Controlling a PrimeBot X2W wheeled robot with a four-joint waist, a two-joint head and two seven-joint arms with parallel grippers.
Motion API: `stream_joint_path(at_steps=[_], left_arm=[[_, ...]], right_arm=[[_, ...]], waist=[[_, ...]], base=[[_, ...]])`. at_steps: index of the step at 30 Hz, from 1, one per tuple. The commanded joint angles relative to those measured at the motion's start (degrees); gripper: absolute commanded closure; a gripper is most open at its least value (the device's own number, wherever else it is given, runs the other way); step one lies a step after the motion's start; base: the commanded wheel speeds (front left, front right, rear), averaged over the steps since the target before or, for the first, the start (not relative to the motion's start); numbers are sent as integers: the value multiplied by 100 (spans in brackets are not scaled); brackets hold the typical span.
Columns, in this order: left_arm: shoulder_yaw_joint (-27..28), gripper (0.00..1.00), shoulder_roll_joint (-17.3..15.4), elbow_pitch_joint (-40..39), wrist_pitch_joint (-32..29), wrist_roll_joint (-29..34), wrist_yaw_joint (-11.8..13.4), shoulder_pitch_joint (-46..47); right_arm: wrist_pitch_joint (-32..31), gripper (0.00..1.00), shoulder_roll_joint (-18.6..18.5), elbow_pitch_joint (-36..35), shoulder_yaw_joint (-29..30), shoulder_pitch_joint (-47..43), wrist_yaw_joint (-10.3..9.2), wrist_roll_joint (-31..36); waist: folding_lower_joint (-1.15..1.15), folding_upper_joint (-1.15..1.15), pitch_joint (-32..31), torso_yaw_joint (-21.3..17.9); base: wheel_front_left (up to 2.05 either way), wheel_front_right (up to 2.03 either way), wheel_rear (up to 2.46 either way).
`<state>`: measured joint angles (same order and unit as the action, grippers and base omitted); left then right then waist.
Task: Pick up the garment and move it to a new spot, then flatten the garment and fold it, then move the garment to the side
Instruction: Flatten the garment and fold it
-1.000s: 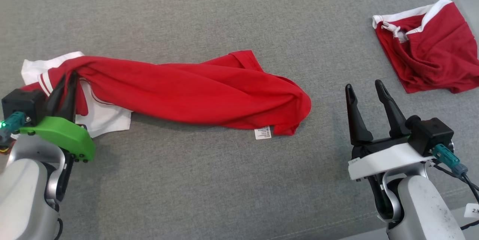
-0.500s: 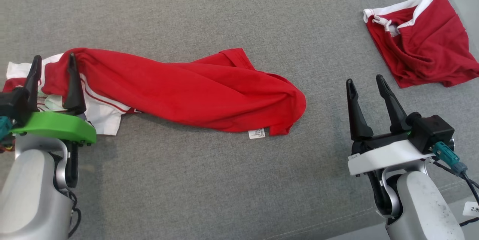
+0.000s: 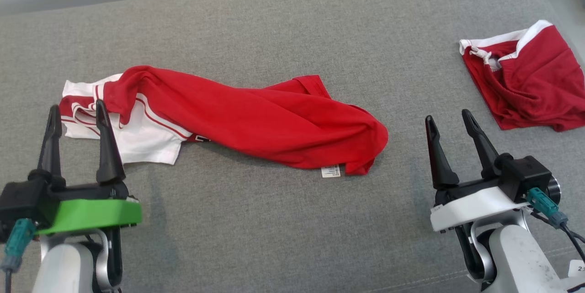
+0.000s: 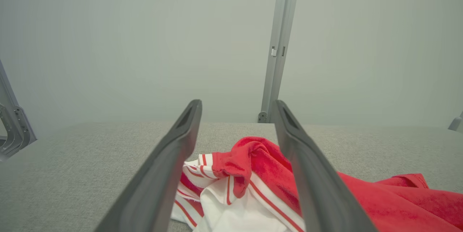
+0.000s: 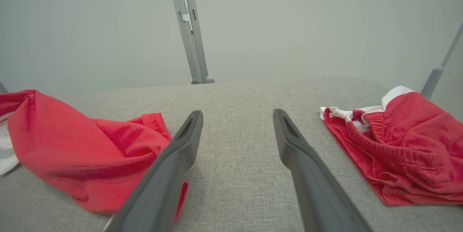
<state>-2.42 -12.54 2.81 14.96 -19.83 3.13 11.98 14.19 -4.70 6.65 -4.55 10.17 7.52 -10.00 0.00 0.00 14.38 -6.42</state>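
1. Red T-shirt (image 3: pixel 256 124) lies twisted, centre-left on the grey fabric surface (image 3: pixel 274 229), gripped by nothing.
2. My left gripper (image 3: pixel 77 106) stands apart at its white striped end; my right gripper (image 3: pixel 448 116), also apart, waits to its right.
3. Grabbing a single layer could tighten the twist instead of flattening it.
4. I cannot make out the collar or sleeves among the folds.

Garment (image 3: pixel 256 124), centre of the frame: bright red body; white end at the left with thin red stripes; small white label (image 3: pixel 331 171).
Shorts (image 3: pixel 530 87), upper right of the frame: deeper red, white waistband.
Desk (image 3: pixel 274 220): heathered grey fabric.
Left gripper (image 3: pixel 75 109): black and green.
Right gripper (image 3: pixel 448 117): black and white.
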Motion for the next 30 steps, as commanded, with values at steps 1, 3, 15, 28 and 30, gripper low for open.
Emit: stream_joint_path(at_steps=[1,3,15,28,30], left_arm=[[10,0,32,-84,15,109,45,-187],[-8,0,71,-230,14,226,60,-439],[-173,0,141,-333,16,522,26,-1005],[-349,0,233,-324,16,616,-47,-679],[-366,0,261,-344,16,644,-50,-645]], right_arm=[[-27,0,-36,-7,4,-91,-6,21],[-54,0,-59,-22,15,-169,-6,33],[-316,0,-106,-193,49,-496,-6,-15],[-938,0,-109,217,-742,-547,-6,-601],[-904,0,-99,387,-776,-415,-6,-637]], waist=[[0,0,-202,136],[0,0,-293,178],[0,0,-534,350],[0,0,-374,637],[0,0,-322,674]], base=[[0,0,0],[0,0,0],[0,0,0],[0,0,0],[0,0,0]])
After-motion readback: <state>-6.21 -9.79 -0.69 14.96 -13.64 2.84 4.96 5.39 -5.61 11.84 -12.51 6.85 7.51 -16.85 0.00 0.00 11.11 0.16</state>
